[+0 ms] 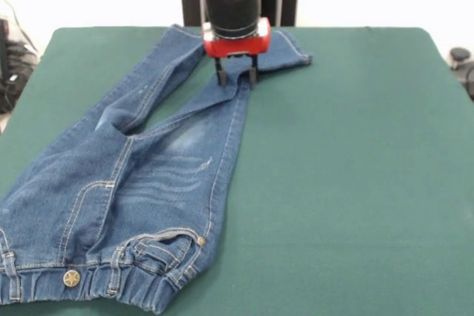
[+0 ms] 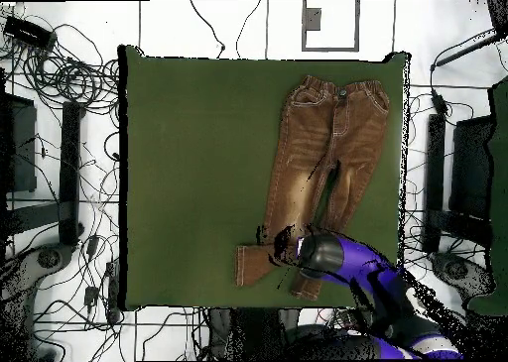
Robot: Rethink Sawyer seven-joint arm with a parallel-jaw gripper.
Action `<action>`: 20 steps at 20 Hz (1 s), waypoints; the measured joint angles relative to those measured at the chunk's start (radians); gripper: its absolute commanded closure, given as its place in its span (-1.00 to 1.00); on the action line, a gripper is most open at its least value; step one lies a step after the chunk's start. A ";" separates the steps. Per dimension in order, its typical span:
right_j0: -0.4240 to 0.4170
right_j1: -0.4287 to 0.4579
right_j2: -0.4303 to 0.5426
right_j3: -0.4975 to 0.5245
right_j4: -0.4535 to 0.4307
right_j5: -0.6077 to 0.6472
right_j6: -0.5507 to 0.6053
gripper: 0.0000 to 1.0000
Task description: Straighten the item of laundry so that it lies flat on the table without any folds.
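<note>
Jeans (image 1: 141, 190) sit on the robot's right half of the green table (image 1: 348, 183), waistband at the edge farthest from the pedestal, legs running back toward the base. One lower leg is bent sideways near the hem. Gripper (image 1: 236, 77) is down on that leg, fingers wide apart; can't tell if any fabric is pinched.

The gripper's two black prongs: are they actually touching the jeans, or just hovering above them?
Touching. In the front view the gripper has its open fingertips planted on the jeans near the leg hems, with no gap visible beneath them.
</note>
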 measured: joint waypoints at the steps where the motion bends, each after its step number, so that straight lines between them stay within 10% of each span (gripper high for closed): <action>1: 0.002 -0.001 -0.002 0.000 0.000 0.000 0.000 -1.00; 20: 0.041 -0.166 -0.048 0.013 -0.001 0.016 0.000 -1.00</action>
